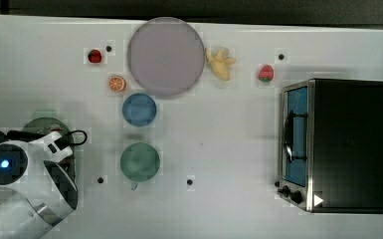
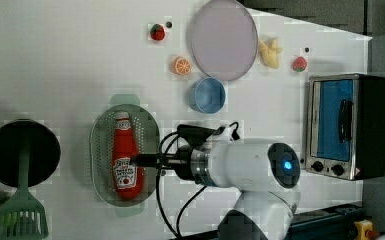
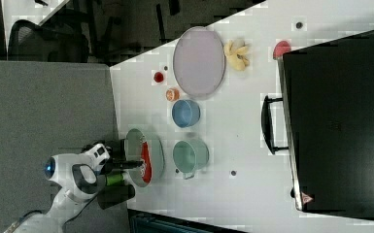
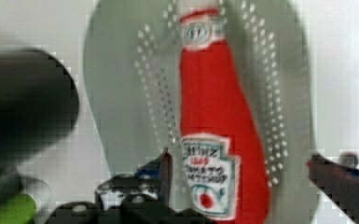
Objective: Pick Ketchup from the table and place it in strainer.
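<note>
Ketchup (image 2: pixel 125 157): is being shown lying flat inside the strainer in the left view, lower left of centre of the frame, cap toward the top of the frame and label toward the bottom; in the right view it is being seen as a red strip in the basket, lower left of the frame.

Strainer (image 2: pixel 100 150): is being shown as a pale mint-green oval basket with a perforated bottom, resting on the white worktop (image 2: pixel 70 65), left of centre in the left view.

End effector (image 4: pixel 240 175): is being shown with its fingers spread wide in the wrist view, one dark finger (image 4: pixel 161 170) on either side of the bottle's label end, apart from the red body; nothing is being pinched.

Arm (image 2: pixel 245 165): is being shown in the lower middle of the left view, its dark front end reaching level over the strainer's rim.

Blue bowl (image 1: pixel 139 109): is being shown left of centre in the top view, just below the large round grey plate (image 1: pixel 165 56).

Teal-green bowl (image 1: pixel 140 162): is being shown directly below the blue bowl in the top view, apart from it.

Toaster oven (image 1: pixel 335 144): is being shown at the right side of the top view.

Small items: an orange slice (image 1: pixel 117 83), a banana bunch (image 1: pixel 221 62) and a strawberry (image 1: pixel 265 73) are being shown near the plate, in the upper part of the top view.
</note>
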